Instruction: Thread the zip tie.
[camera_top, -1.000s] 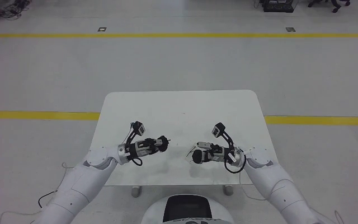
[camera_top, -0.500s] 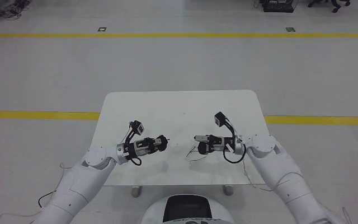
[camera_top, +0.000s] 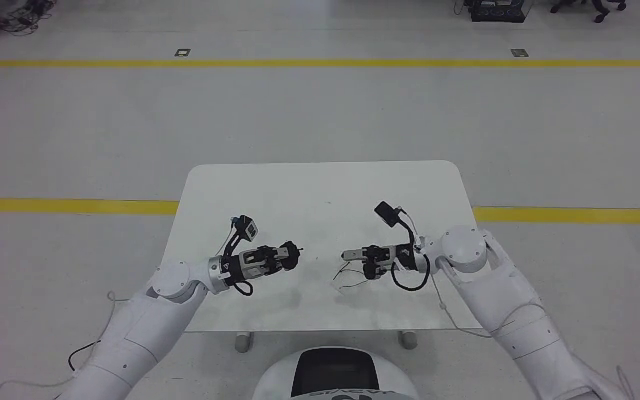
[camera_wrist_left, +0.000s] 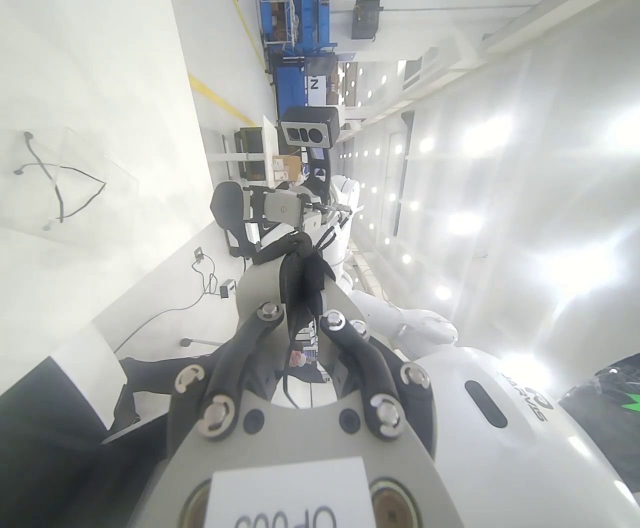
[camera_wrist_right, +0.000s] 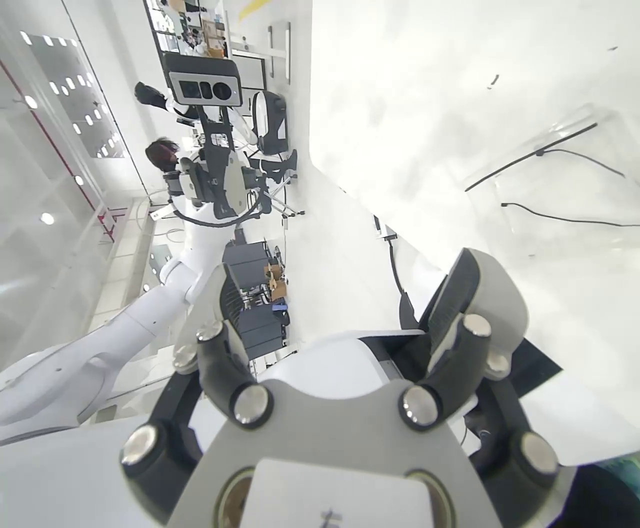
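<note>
The left gripper (camera_wrist_left: 300, 262) is clamped on the black zip tie (camera_wrist_left: 301, 243), above the table (camera_top: 320, 190) near its middle. The right gripper (camera_wrist_right: 345, 272) stands wide and empty. Align it with the tie's free tip before closing it, and hold the left arm steady.

We count one table (camera_top: 320, 190) and one clear tray (camera_wrist_right: 560, 125). In the tray we count three loose ties (camera_wrist_right: 530, 157), as far as we can tell. One held tie (camera_wrist_left: 299, 280) makes four. We count two grippers: left gripper (camera_top: 297, 250), right gripper (camera_top: 345, 254).
</note>
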